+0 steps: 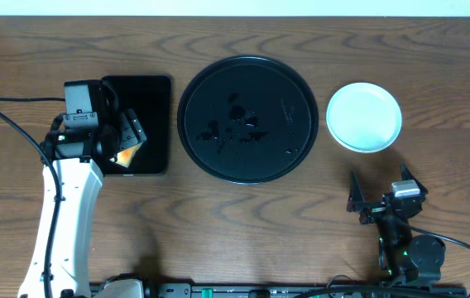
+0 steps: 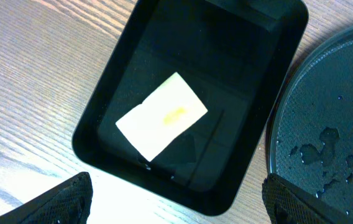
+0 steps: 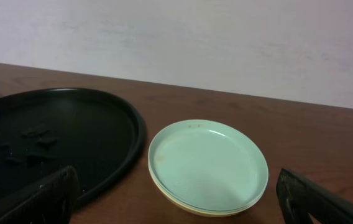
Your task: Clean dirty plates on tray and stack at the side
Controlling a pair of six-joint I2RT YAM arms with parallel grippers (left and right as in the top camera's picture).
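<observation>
Both of my grippers stand wide and grip nothing. My left gripper (image 2: 176, 208) hangs over the near end of the rectangular tray (image 2: 276, 50), its two fingertips spread to either side of the wrist view. In that tray lies the sponge (image 2: 162, 116), flat, with its long axis running on a diagonal across the tray floor and an orange smudge on its upper face. My right gripper (image 3: 183, 208) sits well above the table (image 1: 218, 223), on the near side of the plates (image 3: 207, 165) and aimed towards them. The plates are stacked flat on the table just to the right of the tray (image 1: 247, 118), close to its rim. They are round, so they have no long axis; their hollows face up. A mint-aqua plate is on top and a pale yellow rim shows at the bottom of the stack. The tray lies level at the table's middle, rim upward, with droplets (image 1: 235, 124) beading its glossy floor.
</observation>
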